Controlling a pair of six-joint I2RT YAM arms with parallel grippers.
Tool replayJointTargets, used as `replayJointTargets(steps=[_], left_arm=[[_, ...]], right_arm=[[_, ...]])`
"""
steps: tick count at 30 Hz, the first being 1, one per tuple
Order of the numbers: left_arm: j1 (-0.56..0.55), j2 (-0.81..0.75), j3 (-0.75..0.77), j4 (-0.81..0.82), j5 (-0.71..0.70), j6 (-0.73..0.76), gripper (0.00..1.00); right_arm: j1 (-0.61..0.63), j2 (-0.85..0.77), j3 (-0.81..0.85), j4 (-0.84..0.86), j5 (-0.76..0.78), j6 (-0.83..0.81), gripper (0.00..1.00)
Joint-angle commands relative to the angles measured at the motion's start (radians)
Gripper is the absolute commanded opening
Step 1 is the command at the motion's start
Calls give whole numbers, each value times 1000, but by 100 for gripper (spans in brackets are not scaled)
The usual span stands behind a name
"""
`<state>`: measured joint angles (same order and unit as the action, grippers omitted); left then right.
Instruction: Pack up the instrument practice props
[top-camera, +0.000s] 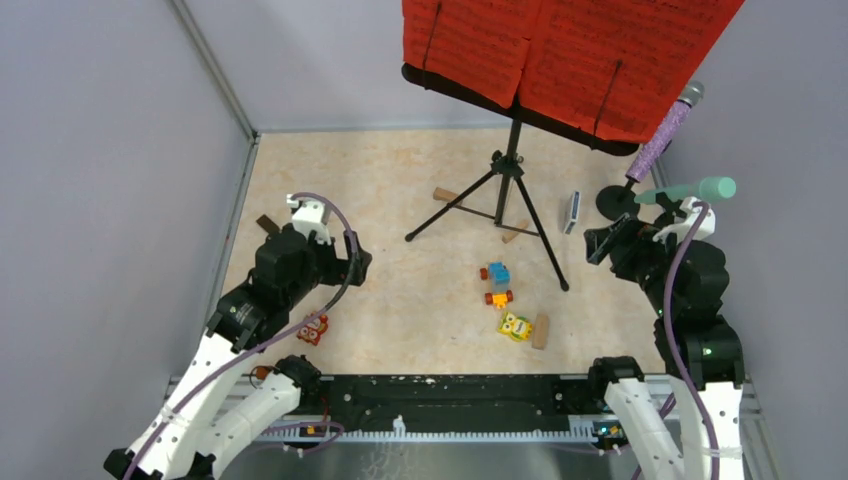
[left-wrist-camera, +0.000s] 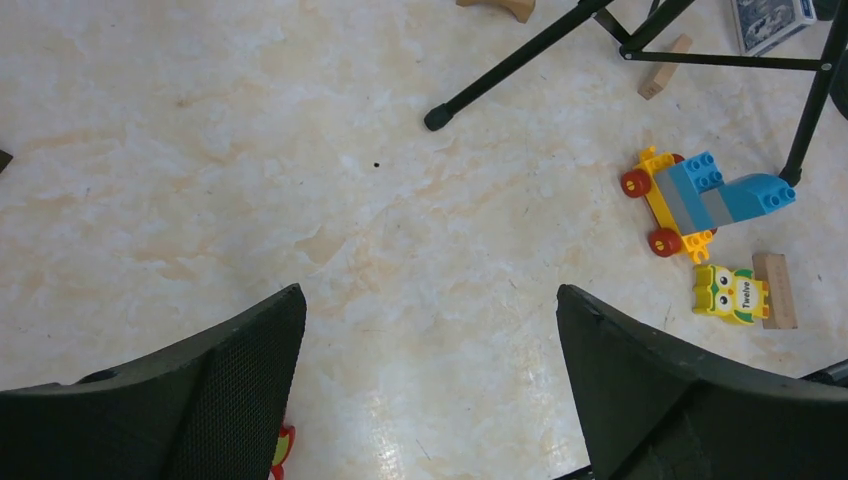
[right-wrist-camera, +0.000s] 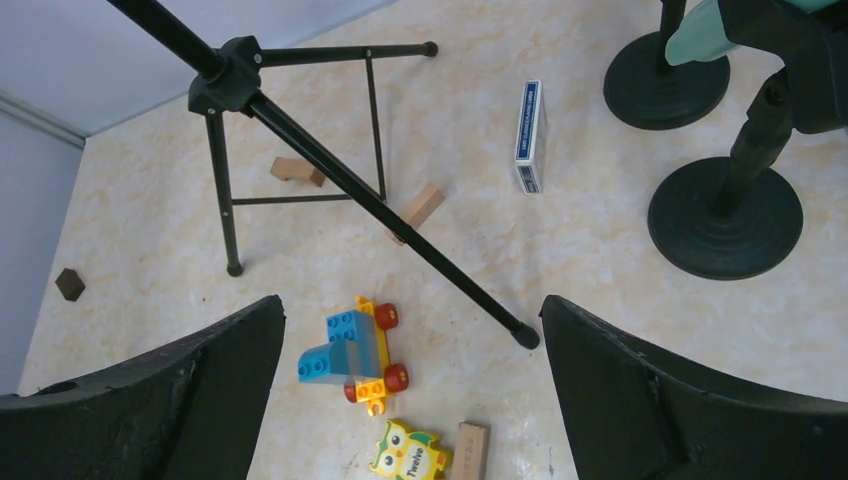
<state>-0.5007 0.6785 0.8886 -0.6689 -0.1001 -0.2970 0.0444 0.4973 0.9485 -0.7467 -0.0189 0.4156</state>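
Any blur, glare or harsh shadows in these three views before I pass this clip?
Top external: even, soft light, faint shadows only; the red sheet-music pages are cut off by the top edge. Left wrist: sharp table, a mild sheen low in the middle, own fingers near-black. Right wrist: crisp, the word on the yellow owl brick reads clearly.

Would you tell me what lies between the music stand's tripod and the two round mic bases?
A small blue-and-white box lies between the tripod and the mic bases, clearest in the right wrist view.
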Motion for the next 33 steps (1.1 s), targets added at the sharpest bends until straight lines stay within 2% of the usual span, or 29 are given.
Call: replayJointTargets(steps=[1, 4, 9, 18, 22, 25, 27, 30, 33], left_arm=[[-2, -16, -25, 77, 10, 39, 99], [-2, -36, -34, 81, -47, 32, 99], [-4, -65, -93, 124, -9, 32, 99], [-4, 10, -82, 112, -4, 32, 99], [-2, -15, -70, 102, -36, 25, 99], [-2, -20, -26, 40, -132, -27, 99], [-2, -20, -8, 6, -156, -28, 99], [-2, -37, -12, 2, -152, -26, 99], [-2, -53, -7, -4, -117, -36, 99]], right_arm=[[-5, -17, 4, 42, -4, -5, 99], [-5, -27, 8, 43, -28, -36, 99], [-5, -37, -49, 180, -226, -97, 98], [26, 59, -158, 469, -205, -16, 98], [215, 127, -178, 575, -16, -52, 97], [475, 213, -193, 688, 212, -154, 97], [587, 267, -228, 837, 305, -237, 96], [629, 340, -318, 1110, 307, -306, 96], [630, 456, -286, 1229, 308, -349, 95]])
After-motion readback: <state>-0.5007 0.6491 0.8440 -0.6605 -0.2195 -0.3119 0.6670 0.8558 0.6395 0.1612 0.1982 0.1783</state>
